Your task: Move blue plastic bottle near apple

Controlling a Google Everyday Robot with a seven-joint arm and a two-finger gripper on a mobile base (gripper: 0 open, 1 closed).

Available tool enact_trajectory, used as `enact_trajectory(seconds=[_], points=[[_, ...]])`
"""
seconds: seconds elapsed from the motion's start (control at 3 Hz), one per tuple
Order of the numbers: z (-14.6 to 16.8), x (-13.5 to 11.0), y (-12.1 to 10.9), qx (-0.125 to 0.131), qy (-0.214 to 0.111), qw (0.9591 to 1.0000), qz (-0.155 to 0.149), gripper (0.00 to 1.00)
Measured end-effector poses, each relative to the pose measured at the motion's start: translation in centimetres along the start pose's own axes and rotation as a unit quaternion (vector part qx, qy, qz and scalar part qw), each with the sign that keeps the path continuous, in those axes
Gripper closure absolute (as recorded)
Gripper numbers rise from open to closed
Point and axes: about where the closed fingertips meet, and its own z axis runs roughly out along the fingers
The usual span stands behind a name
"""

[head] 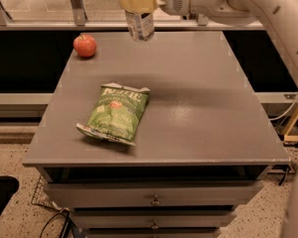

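Observation:
The blue plastic bottle [139, 23] hangs in the air above the back of the grey table [198, 108], its top cut off by the upper edge of the view. My gripper [138, 0] is shut on the bottle's upper body, with tan fingers [137, 1] wrapped round it. The red apple [85, 45] sits on the table's far left corner, to the left of the bottle and lower. The white arm reaches in from the upper right.
A green chip bag [115, 113] lies flat on the table's left-middle part, in front of the apple. Drawers [154, 197] are under the table top. A metal rail and glass run behind the table. A yellow stand is at the right edge.

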Motion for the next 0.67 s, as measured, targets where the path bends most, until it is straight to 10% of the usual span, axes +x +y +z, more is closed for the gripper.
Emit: enact_trajectory(seconds=[0.67], points=[[14.6,3.4,0.1,-0.073,-0.001,0.996,0.051,1.0]])
